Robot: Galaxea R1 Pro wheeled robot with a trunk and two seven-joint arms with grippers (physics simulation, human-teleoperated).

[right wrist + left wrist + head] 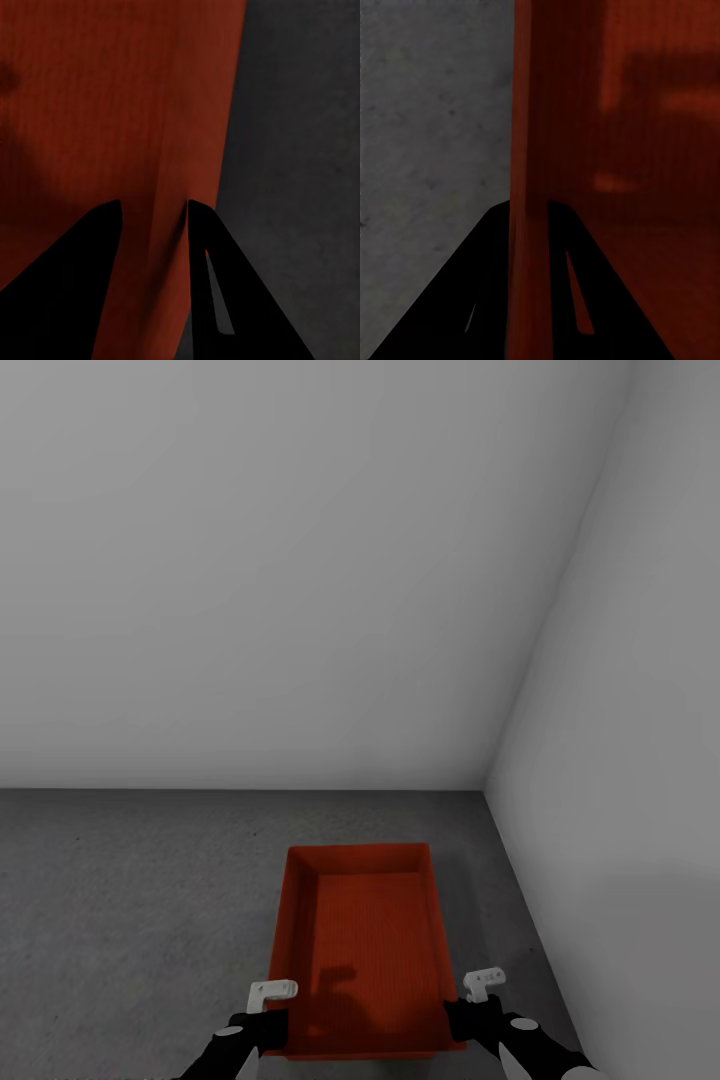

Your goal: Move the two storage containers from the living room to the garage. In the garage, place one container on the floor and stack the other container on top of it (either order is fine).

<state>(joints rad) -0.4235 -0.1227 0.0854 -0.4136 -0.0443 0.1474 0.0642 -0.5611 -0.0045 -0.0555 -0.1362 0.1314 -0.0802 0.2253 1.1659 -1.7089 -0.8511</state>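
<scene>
One orange-red storage container (pixel 360 950) lies open side up over the dark grey concrete floor (pixel 130 900) of the garage, close to a wall corner. My left gripper (pixel 270 1022) is shut on its left wall near the near corner, and my right gripper (pixel 463 1015) is shut on its right wall. In the left wrist view the gripper (pixel 529 225) straddles the ribbed wall (pixel 532 112). The right wrist view shows the gripper (pixel 154 217) clamped on the other wall (pixel 195 112). I cannot tell whether the bin rests on the floor or hangs just above it.
A pale grey back wall (pixel 300 560) and a right side wall (pixel 640 760) meet in a corner just beyond the bin. Bare concrete stretches away to the left of the bin, and a narrow strip of floor (pixel 300 150) lies between bin and right wall.
</scene>
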